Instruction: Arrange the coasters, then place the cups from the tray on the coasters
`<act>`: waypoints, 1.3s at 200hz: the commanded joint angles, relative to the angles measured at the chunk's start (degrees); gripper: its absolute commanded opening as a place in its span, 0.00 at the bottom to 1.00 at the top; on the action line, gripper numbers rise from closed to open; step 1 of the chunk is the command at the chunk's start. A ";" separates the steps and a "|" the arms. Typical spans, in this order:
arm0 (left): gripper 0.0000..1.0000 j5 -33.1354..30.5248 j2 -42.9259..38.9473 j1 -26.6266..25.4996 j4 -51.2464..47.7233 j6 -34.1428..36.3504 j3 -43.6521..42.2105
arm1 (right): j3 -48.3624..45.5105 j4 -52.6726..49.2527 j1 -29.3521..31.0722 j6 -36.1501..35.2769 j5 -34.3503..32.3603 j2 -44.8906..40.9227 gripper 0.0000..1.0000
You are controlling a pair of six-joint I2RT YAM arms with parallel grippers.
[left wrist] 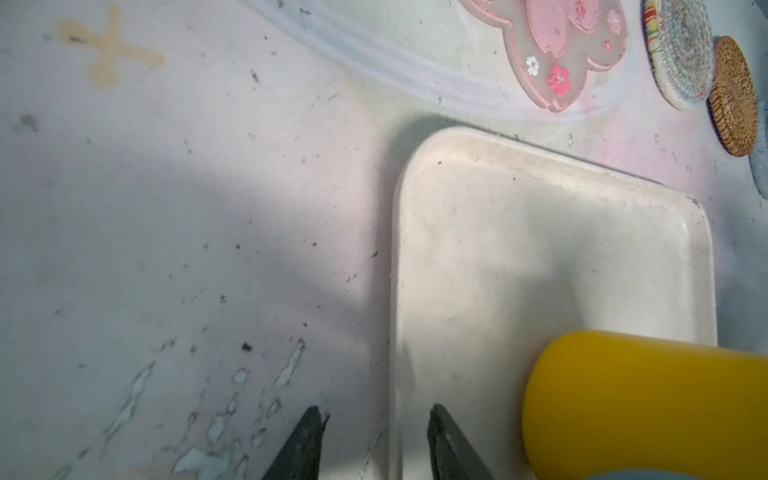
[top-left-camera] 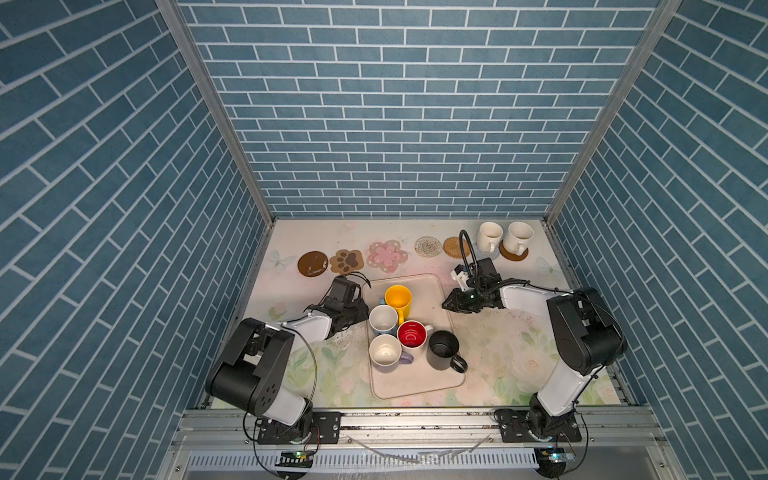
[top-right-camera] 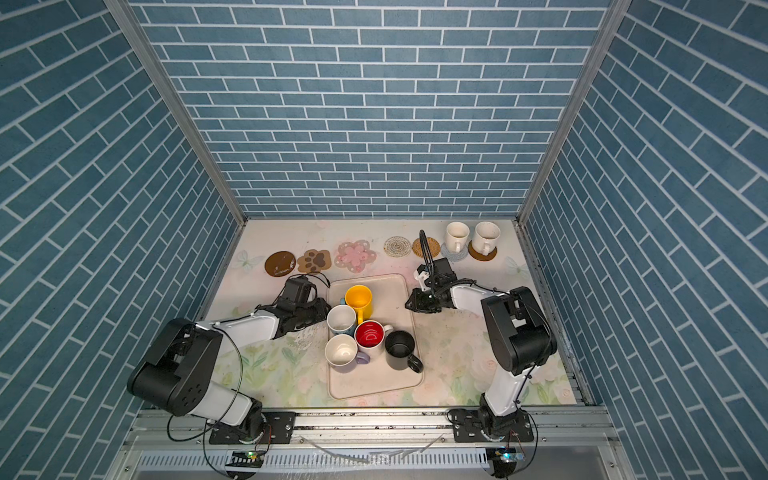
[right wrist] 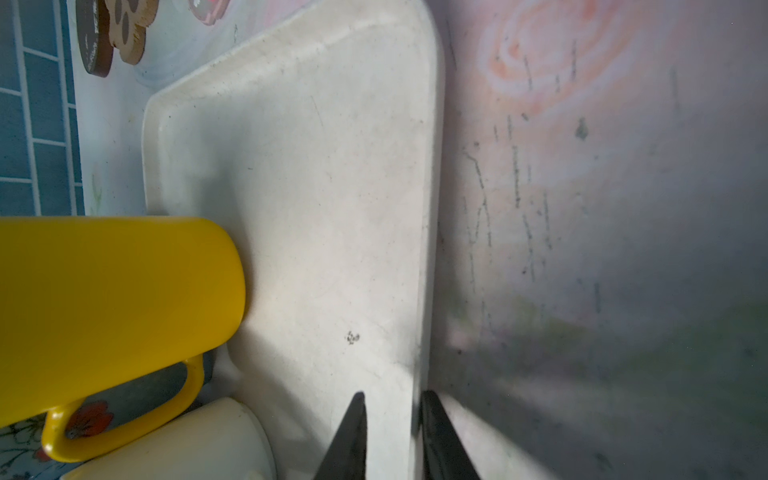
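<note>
In a top view, five cups [top-left-camera: 398, 300] stand on the tray [top-left-camera: 415, 386] at frame centre; two cups [top-left-camera: 488, 236] occupy two of seven coasters [top-left-camera: 383, 257] rowed above. Left wrist view: left fingers [left wrist: 305, 440] sit moderately apart, astride the tray rim. Right wrist view: right fingers [right wrist: 353, 436] sit narrowly apart, likewise astride.

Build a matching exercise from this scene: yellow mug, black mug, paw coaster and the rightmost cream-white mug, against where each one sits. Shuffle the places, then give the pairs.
Things
1. yellow mug
2. black mug
3. paw coaster
4. rightmost cream-white mug

Places
A. standing on a brown disc coaster
B. on the tray, farthest back of the mugs there
C. flat on the tablecloth, nothing on it, left of the pink flower coaster
D. on the tray by its right rim, handle toward the near right

Pairs: 1-B, 2-D, 3-C, 4-A
</note>
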State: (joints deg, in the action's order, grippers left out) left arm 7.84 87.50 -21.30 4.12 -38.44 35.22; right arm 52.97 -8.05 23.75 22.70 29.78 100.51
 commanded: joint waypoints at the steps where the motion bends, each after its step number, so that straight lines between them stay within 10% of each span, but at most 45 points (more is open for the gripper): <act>1: 0.41 0.66 3.81 -0.23 -5.22 -0.50 -0.88 | 0.87 0.66 0.42 0.42 0.98 0.83 0.24; 100: 0.00 0.66 8.81 -0.11 -5.52 0.20 1.40 | 1.30 1.58 0.60 1.01 1.07 2.06 0.25; 183: 0.00 3.02 10.92 -0.13 -3.92 0.51 3.46 | 2.01 4.44 0.69 3.49 -1.39 4.78 0.00; 260: 0.00 5.11 14.52 -0.01 -6.29 2.84 10.40 | 2.57 4.24 0.60 4.46 -7.78 6.01 0.00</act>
State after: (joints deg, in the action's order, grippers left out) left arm 9.39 97.12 -20.60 2.28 -36.80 44.86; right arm 54.24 -6.39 23.64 26.00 26.35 103.70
